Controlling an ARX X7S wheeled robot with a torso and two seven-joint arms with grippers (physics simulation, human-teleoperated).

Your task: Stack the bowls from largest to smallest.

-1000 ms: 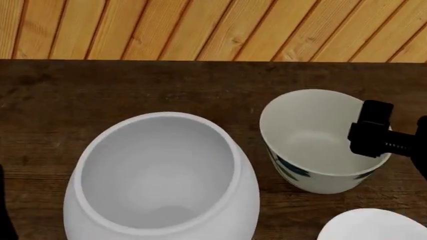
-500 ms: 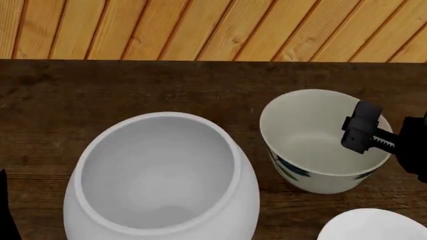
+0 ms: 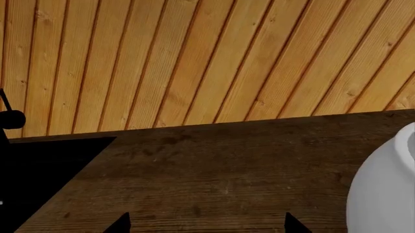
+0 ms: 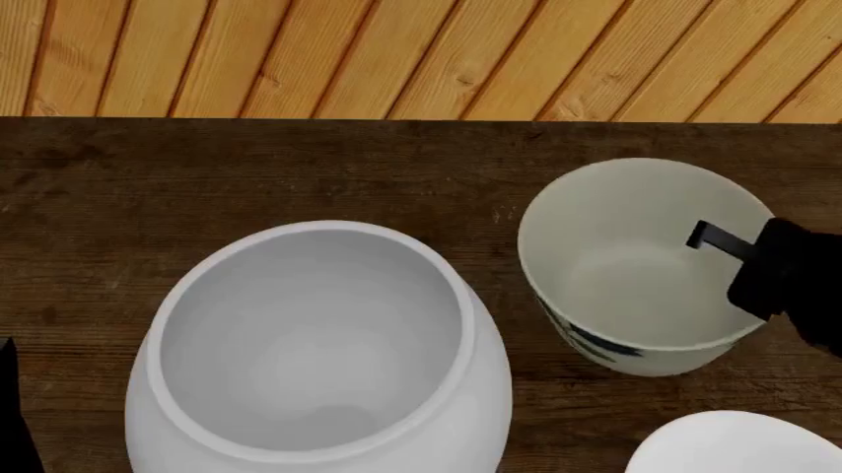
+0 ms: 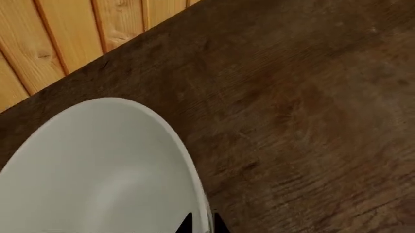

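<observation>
While the right gripper is pinching the medium bowl's thin rim between nearly closed jaws, the bowl is looking rigid, glazed and slippery. Left jaws are hanging wide apart, holding nothing.

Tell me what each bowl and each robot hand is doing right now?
Large white bowl: upright, empty, on the table.
Flower-print bowl: empty, its rim pinched by the right gripper.
Small white bowl: only an edge shows.
Left gripper: fingers apart, holding nothing.
</observation>
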